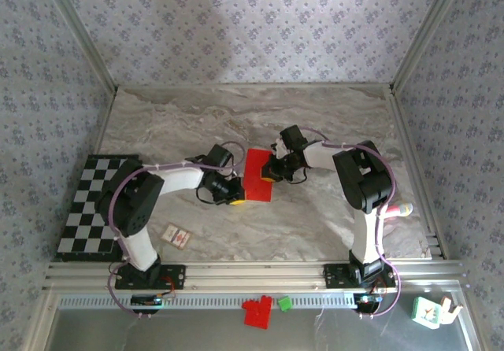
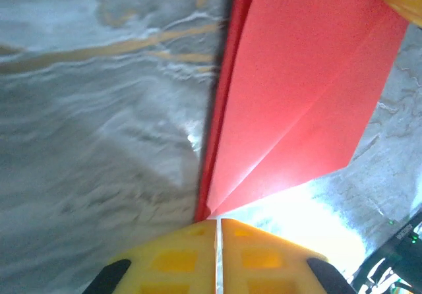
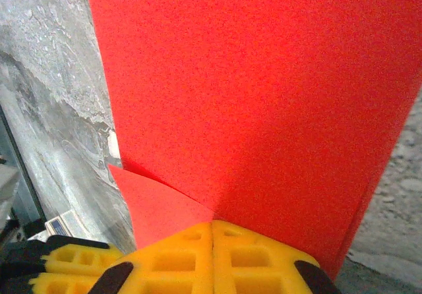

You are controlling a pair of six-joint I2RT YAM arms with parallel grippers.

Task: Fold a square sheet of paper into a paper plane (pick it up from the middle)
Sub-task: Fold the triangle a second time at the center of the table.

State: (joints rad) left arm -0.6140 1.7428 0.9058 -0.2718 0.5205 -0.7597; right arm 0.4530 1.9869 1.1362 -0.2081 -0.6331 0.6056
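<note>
Grey marbled table [image 1: 331, 115] sits between floral-papered walls [image 1: 236, 20], checkered mat [image 1: 87, 209] at its left; mid-table, left end effector [image 1: 235, 199] sits parted at a corner of the folded red paper and right end effector [image 1: 272, 175] is shut at it.

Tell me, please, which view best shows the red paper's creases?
The left wrist view: seen at a slant, the red paper shows its diagonal crease and layered edge. The top external view gives its small outline; the right wrist view, a plain red face with one corner flap.
</note>
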